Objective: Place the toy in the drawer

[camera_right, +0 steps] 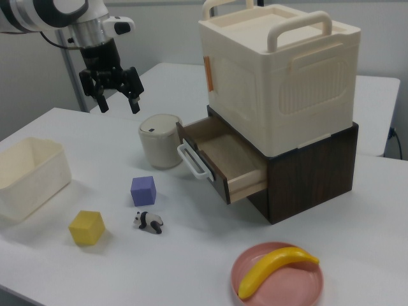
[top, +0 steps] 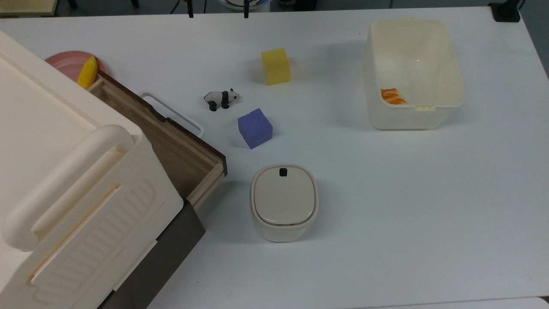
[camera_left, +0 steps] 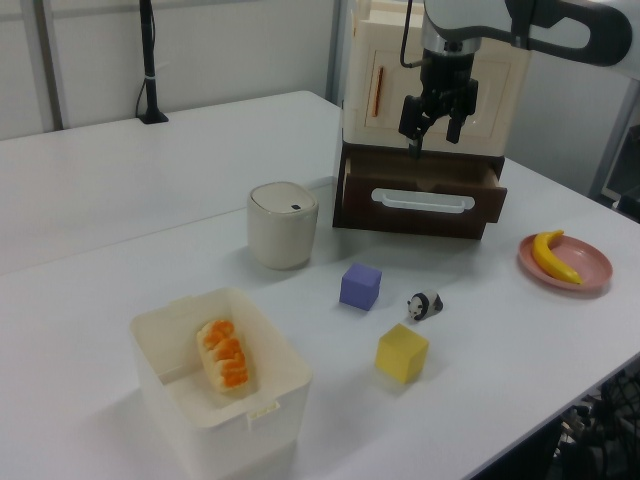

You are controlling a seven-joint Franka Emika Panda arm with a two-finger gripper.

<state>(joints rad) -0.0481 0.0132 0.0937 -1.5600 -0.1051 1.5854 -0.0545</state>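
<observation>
Drawer (camera_right: 226, 159) matt wood-grain; cabinet (camera_right: 280, 70) smooth cream plastic; yellow cube (top: 276, 66) porous foam.

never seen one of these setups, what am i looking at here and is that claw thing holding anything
It is a robot arm ending in a two-finger pincer, filmed from above and from two sides. The pincer hangs open and empty, high above the white table. On the table stand a cabinet with its drawer pulled open, a small panda toy, a purple cube, a yellow cube, a lidded pot, a bin and a banana on a pink plate.
</observation>
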